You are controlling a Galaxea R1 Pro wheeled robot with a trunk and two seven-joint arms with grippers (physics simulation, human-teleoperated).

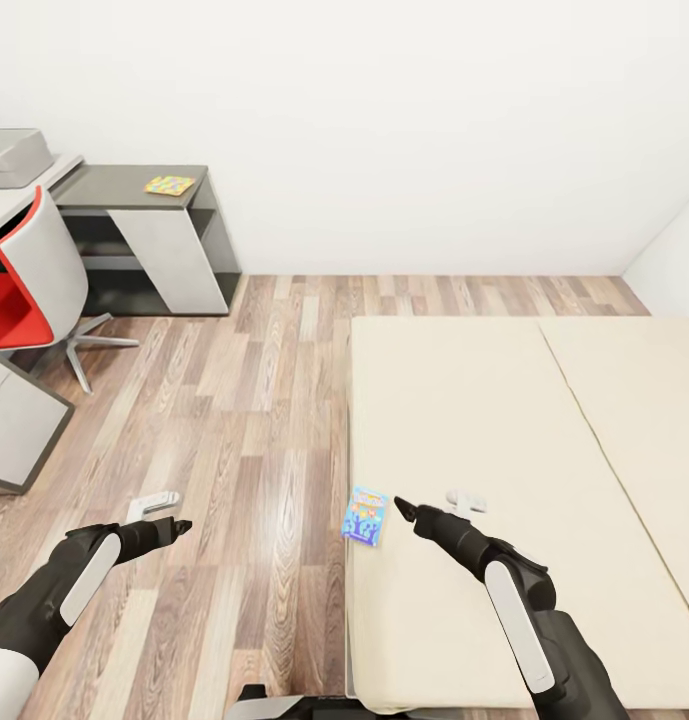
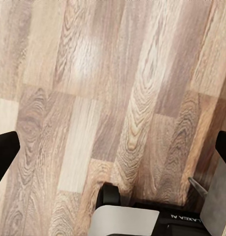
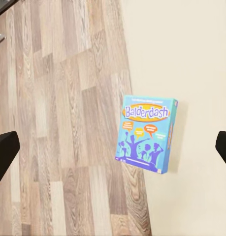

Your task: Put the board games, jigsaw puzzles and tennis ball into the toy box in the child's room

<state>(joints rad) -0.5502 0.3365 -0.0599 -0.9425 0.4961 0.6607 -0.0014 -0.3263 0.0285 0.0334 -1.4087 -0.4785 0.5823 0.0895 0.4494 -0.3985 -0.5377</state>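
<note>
Bed (image 1: 504, 450) under your right hand (image 1: 408, 510), wood floor (image 1: 234, 420) under your left hand (image 1: 174, 526). Both hands spread wide, holding nothing. Toy box (image 1: 14, 155) far ahead-left on the surface (image 1: 124, 185); contents can't tell. Blue board game (image 3: 146, 134) at bed edge, just left of right hand. Jigsaw puzzle (image 1: 170, 185) near the box.

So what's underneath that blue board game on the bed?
The blue board game lies flat at the bed's floor-side edge, on the cream mattress, one side slightly overhanging the wood floor. Whatever is directly beneath the box is covered.
</note>
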